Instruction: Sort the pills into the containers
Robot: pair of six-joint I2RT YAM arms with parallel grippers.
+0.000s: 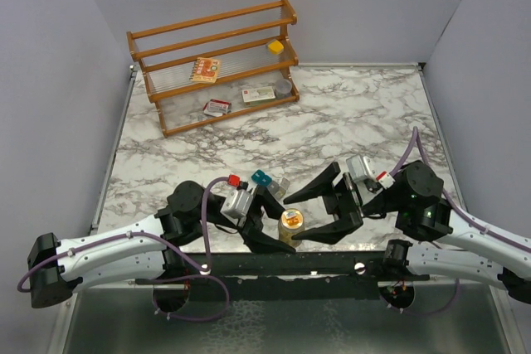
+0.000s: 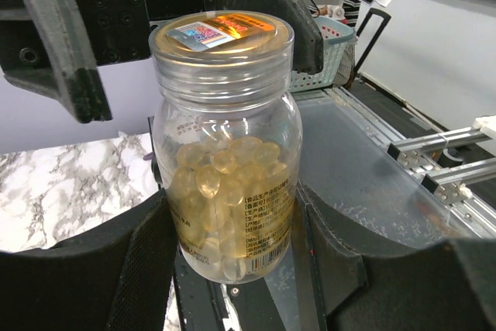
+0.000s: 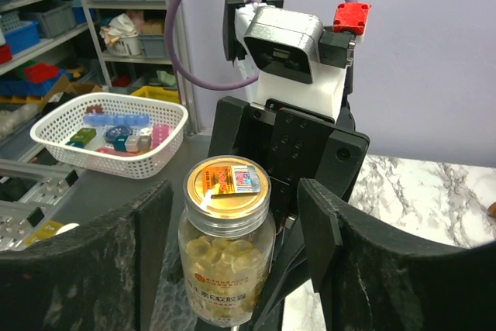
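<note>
A clear pill bottle [image 1: 292, 223] of yellow softgels, capped, with a gold top, stands upright near the table's front edge. My left gripper [image 1: 280, 228] is shut on its lower body; in the left wrist view the bottle [image 2: 225, 153] fills the gap between the fingers [image 2: 116, 269]. My right gripper [image 1: 300, 220] is open, its fingers either side of the bottle [image 3: 227, 246] with gaps, not touching. The containers [image 1: 267, 180], a small teal-blue and grey strip, lie on the table just behind the left wrist. They are out of both wrist views.
A wooden rack [image 1: 216, 64] with printed packets stands at the back left. A black rail [image 1: 274, 267] runs along the near edge below the bottle. A white basket [image 3: 108, 133] of small coloured items shows beyond the table in the right wrist view.
</note>
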